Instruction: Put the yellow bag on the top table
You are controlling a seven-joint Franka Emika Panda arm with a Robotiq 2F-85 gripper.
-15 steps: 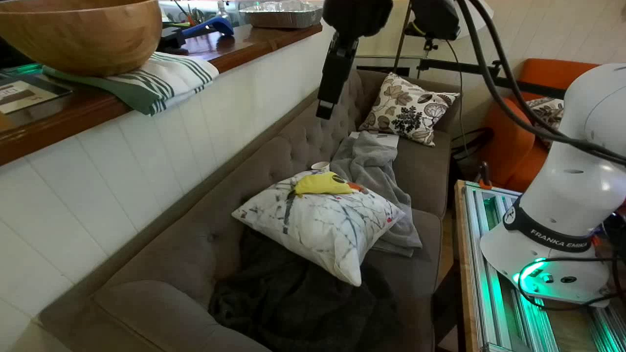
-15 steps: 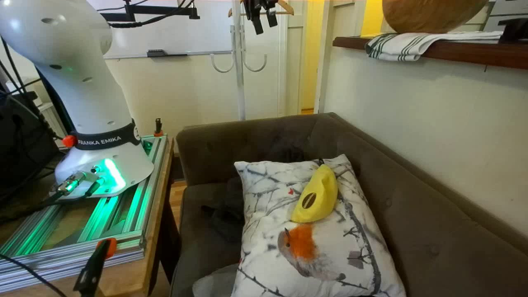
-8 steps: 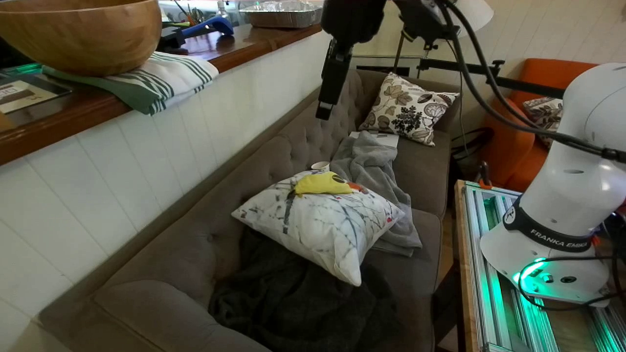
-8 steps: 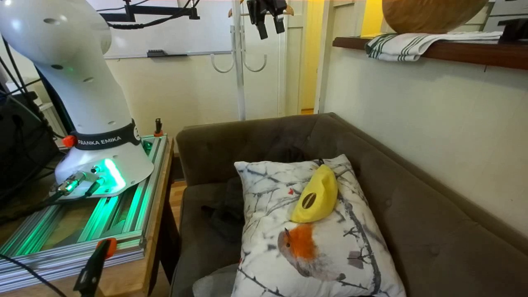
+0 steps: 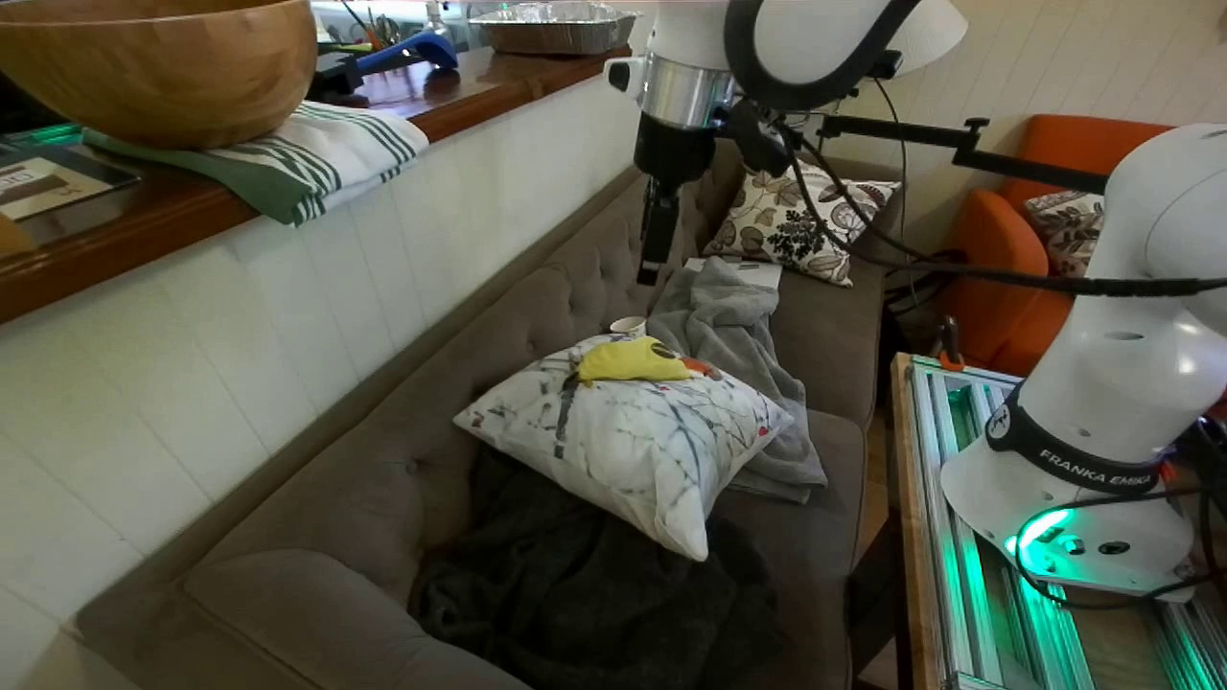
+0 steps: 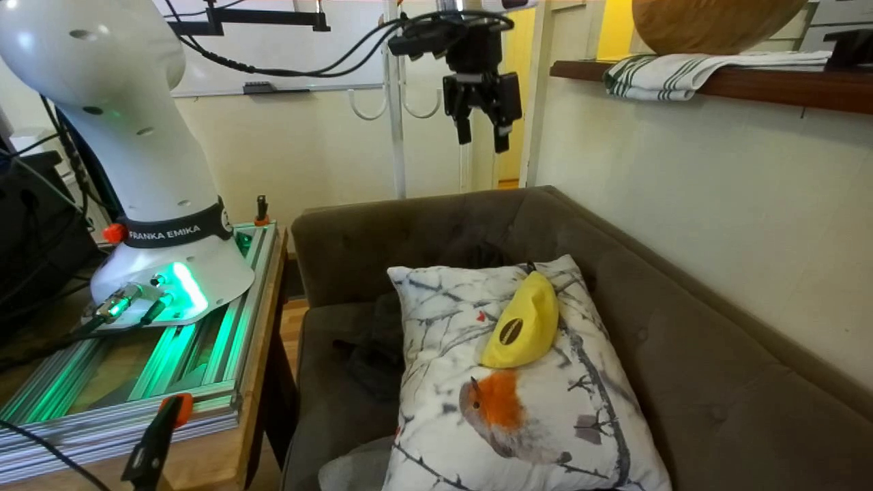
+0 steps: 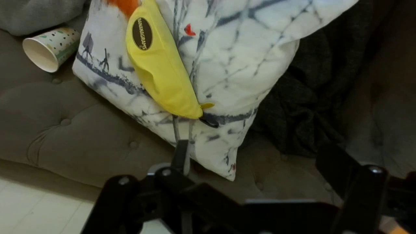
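Note:
The yellow banana-shaped bag lies on a white patterned pillow on the sofa. It also shows in an exterior view and in the wrist view, with a dark oval label. My gripper is open and empty, pointing down, high above the pillow and apart from the bag. In the wrist view its fingers stand wide apart, with the bag ahead and left of them. The top table is the dark wooden ledge along the white wall; it also shows in an exterior view.
A wooden bowl and striped towel sit on the ledge, with a foil tray farther along. The white pillow rests on the sofa near a paper cup. Cables hang from the arm.
My gripper has come down over the sofa, with more of the arm now in view. In an exterior view it also moved toward the wall. The bag and pillow have not moved.

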